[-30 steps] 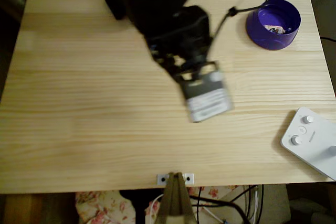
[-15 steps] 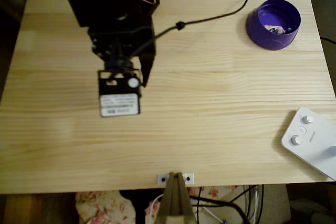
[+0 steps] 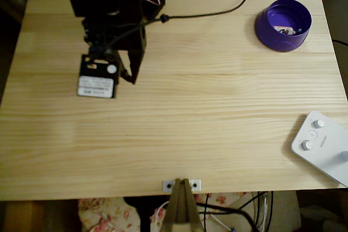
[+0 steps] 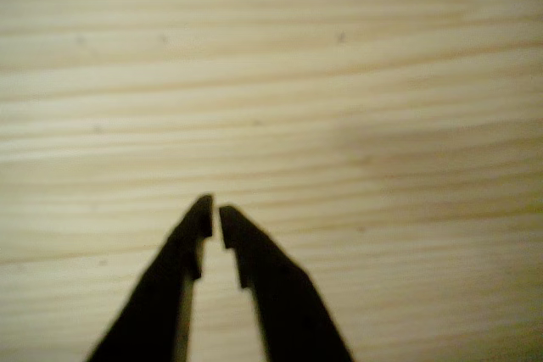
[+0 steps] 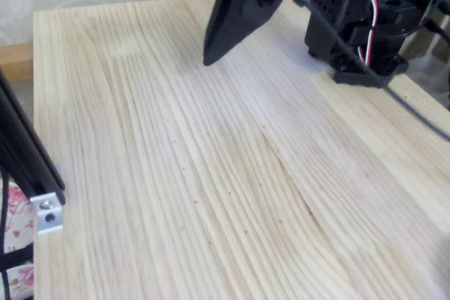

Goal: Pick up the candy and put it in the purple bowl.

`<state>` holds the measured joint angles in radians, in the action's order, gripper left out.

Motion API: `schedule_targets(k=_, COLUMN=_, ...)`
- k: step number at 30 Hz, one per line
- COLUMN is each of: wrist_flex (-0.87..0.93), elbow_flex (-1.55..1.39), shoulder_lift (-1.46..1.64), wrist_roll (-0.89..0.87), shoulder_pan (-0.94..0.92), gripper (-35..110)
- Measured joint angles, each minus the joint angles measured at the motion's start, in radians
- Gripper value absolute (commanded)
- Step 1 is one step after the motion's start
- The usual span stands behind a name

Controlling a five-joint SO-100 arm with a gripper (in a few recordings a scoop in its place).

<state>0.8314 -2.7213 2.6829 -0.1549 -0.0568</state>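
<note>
In the overhead view the black arm (image 3: 111, 4) is reaching down from the table's (image 3: 179, 134) far edge toward seven o'clock, its gripper (image 3: 132, 75) pointing at bare wood in the ten o'clock part of the tabletop. In the wrist view the gripper (image 4: 214, 214) is hovering above the grain with its tips nearly touching, clenched on nothing. The candy (image 3: 284, 30) is lying inside the purple bowl (image 3: 283, 25), which is sitting well apart at the table's two o'clock corner.
</note>
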Motion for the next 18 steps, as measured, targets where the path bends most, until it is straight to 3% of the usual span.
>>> schedule_targets(k=11, wrist_flex=0.172, elbow_flex=-0.258, shoulder_lift=0.52, wrist_roll=0.048, shoulder_pan=-0.017, gripper=-1)
schedule_targets(k=18, wrist_flex=0.196, elbow_flex=-0.282, shoulder_lift=0.6, wrist_roll=0.048, shoulder_pan=-0.021, gripper=-1)
